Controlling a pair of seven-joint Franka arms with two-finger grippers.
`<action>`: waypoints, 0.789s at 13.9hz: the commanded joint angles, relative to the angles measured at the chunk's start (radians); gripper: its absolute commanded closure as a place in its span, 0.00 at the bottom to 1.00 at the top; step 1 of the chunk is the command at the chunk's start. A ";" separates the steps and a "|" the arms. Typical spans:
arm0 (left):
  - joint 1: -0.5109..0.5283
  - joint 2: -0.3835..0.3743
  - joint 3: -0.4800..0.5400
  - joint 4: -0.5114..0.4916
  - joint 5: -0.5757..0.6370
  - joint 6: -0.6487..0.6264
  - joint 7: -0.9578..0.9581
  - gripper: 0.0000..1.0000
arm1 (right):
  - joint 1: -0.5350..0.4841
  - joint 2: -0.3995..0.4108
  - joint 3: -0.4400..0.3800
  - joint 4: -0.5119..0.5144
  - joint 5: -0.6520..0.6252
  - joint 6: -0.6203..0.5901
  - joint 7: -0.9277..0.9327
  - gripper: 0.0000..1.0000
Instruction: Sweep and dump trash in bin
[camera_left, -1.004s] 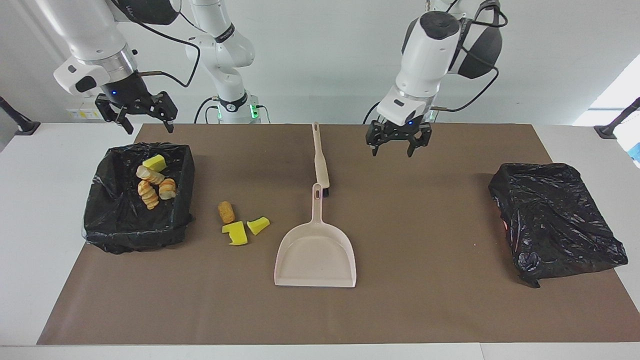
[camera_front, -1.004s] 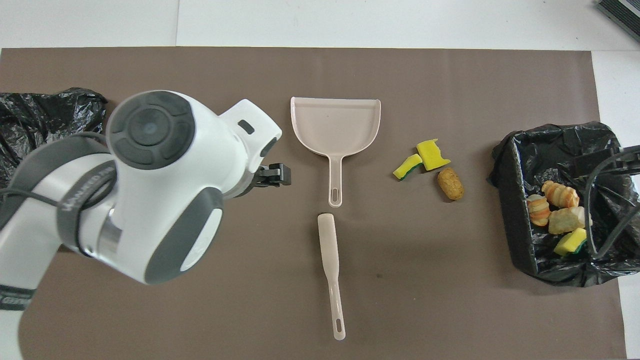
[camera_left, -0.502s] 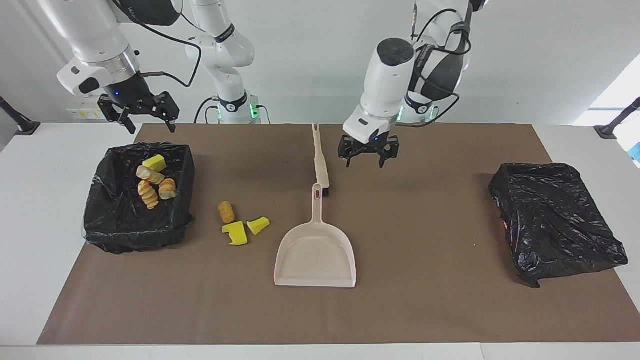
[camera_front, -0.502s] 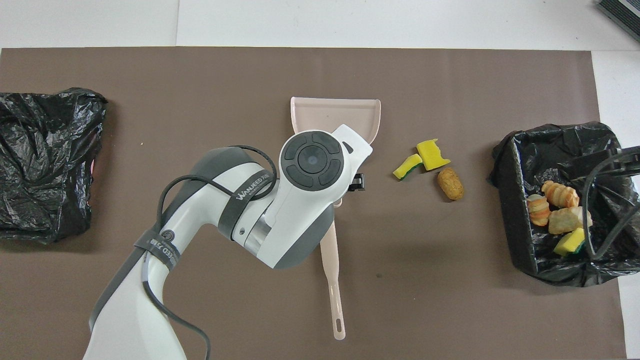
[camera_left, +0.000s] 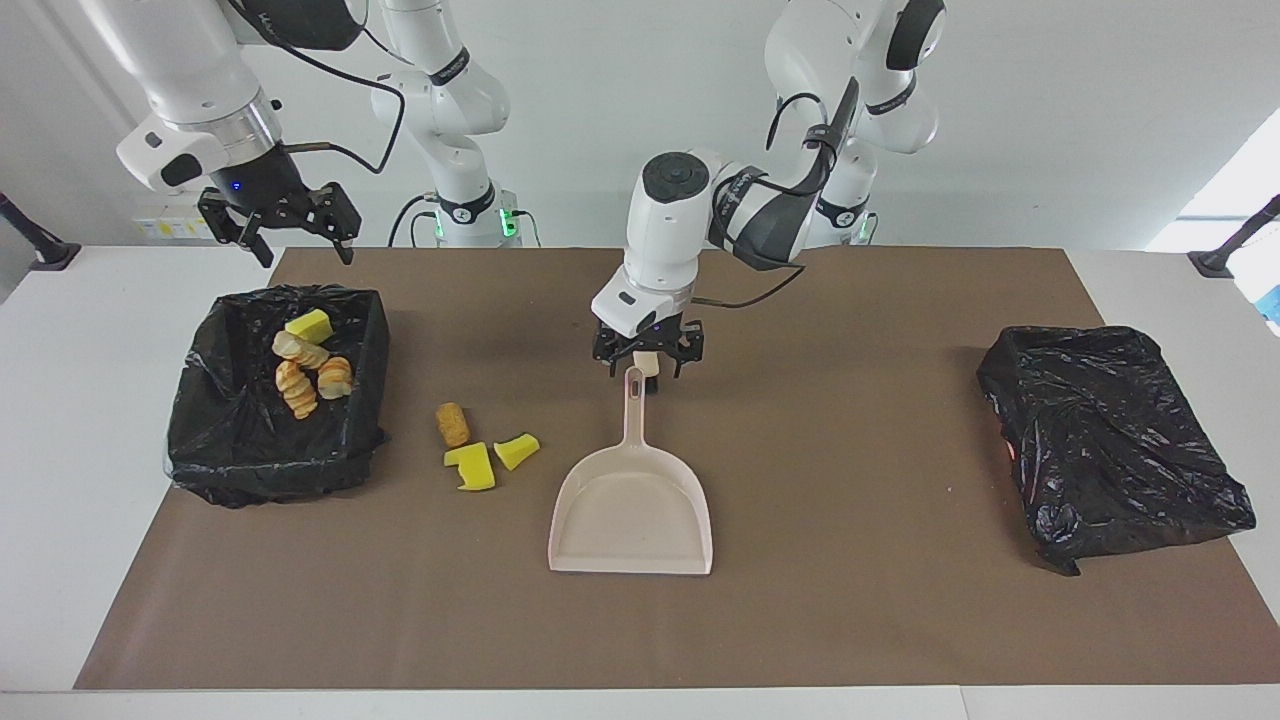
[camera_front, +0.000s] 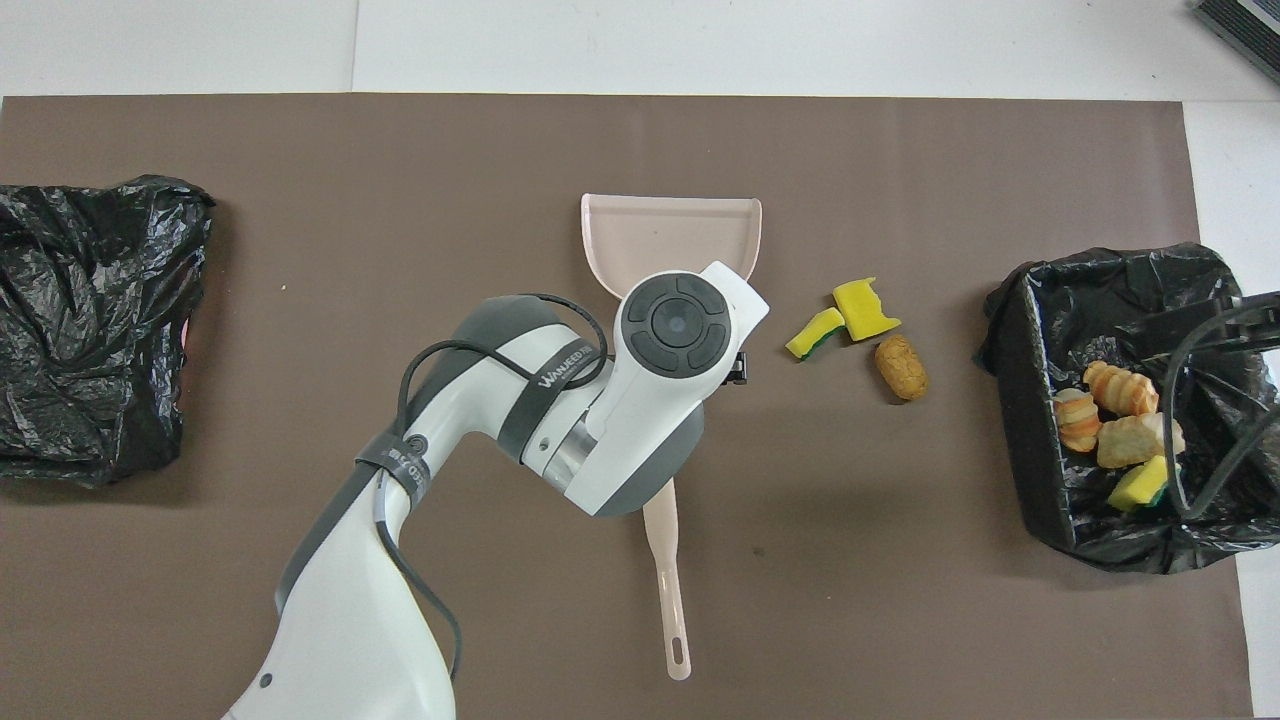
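A beige dustpan lies mid-mat, its handle pointing toward the robots. A beige brush lies in line with it, nearer the robots, its head hidden by my left arm. My left gripper is open and low over the handle's end and the brush head. Three scraps of trash lie on the mat beside the dustpan: a tan lump and two yellow wedges. Several more scraps lie in the black-lined bin. My right gripper is open and waits in the air by the bin.
A crumpled black bag lies at the left arm's end of the brown mat. The bin also shows in the overhead view, at the right arm's end.
My left arm has swung in from the left arm's side of the mat and come down over the dustpan handle's end. The right gripper has hardly moved.
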 joint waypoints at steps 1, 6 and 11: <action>-0.017 0.028 0.015 0.044 0.023 -0.005 -0.010 0.00 | -0.009 -0.018 0.006 -0.017 0.027 0.003 0.015 0.00; -0.010 0.031 0.015 0.044 0.018 0.015 -0.010 0.08 | -0.009 -0.018 0.006 -0.017 0.027 0.003 0.015 0.00; -0.005 0.037 0.015 0.041 0.015 0.027 -0.007 0.13 | -0.009 -0.018 0.006 -0.017 0.027 0.003 0.015 0.00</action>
